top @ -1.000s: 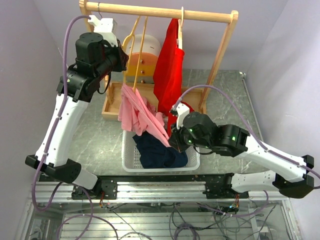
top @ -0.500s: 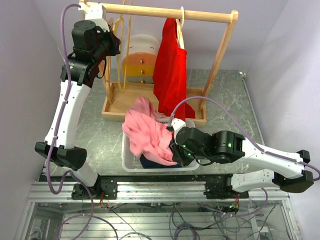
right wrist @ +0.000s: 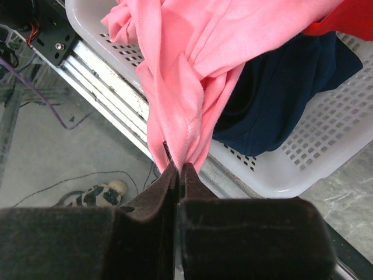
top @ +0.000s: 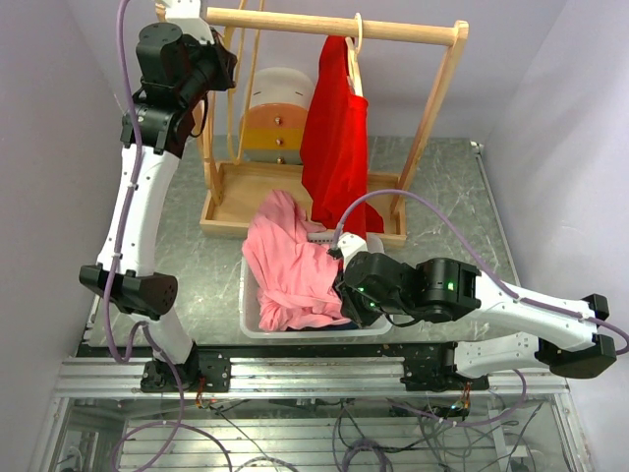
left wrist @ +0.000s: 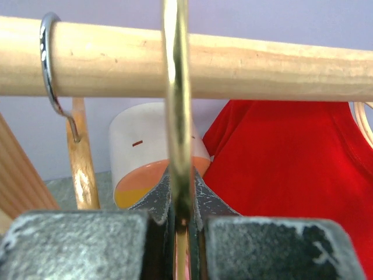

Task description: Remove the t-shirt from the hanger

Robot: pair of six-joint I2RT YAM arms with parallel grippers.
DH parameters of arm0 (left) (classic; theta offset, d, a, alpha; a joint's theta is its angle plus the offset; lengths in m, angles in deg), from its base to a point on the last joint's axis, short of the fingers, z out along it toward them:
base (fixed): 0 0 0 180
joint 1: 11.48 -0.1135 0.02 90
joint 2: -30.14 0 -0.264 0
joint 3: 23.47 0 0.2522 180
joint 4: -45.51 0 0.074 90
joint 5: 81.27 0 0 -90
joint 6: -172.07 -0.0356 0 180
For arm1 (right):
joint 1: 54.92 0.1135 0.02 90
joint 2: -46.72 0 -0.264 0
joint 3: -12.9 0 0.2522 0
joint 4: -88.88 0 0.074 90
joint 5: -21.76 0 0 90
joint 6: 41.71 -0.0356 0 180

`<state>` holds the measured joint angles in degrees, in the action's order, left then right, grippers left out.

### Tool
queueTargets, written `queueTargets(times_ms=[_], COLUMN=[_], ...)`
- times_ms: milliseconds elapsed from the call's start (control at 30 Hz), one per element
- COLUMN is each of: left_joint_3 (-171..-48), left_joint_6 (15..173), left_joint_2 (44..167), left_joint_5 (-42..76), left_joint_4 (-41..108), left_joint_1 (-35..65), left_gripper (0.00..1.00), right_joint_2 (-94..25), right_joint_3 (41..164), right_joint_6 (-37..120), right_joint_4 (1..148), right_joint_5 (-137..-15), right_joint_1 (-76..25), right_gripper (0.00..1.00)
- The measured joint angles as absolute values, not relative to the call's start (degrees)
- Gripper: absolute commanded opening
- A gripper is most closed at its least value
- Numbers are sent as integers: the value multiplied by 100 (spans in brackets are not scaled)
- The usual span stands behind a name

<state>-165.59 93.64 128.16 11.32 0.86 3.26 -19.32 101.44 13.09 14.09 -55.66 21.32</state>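
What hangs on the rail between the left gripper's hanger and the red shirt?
Nothing: the rail is bare between hanger and red shirt, shown in top and left wrist views.

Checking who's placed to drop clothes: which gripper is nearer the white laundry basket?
Right. The right gripper is at the basket, by its rim, shut on the pink t-shirt; the left gripper is high at the wooden rail, shut on a hanger.
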Motion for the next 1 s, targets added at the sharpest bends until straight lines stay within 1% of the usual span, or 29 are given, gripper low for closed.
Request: queueTargets(times_ms=[133, 433, 933, 1000], left_joint_3=[-16644, -17339, -17221, -17282], left_joint_6=[9364, 9371, 9458, 9458], left_joint_2=[12997, 13585, 13935, 13964], left_joint_5=[1278, 1676, 1947, 1945], left_joint_4=[311, 269, 276, 236], left_joint_1=[280, 237, 232, 232], left_gripper=[7, 7, 7, 8], right_joint_2=[-1932, -1983, -2188, -2203], right_joint_3=[10144, 10142, 10144, 10142], right_joint_6=[1289, 1256, 1247, 1247], right_joint_4=[1446, 1614, 1837, 1872], right_joint_5=[-5534, -5536, -5540, -5540], right_joint_1=[2154, 2194, 2255, 2259], right_gripper=[0, 0, 0, 0])
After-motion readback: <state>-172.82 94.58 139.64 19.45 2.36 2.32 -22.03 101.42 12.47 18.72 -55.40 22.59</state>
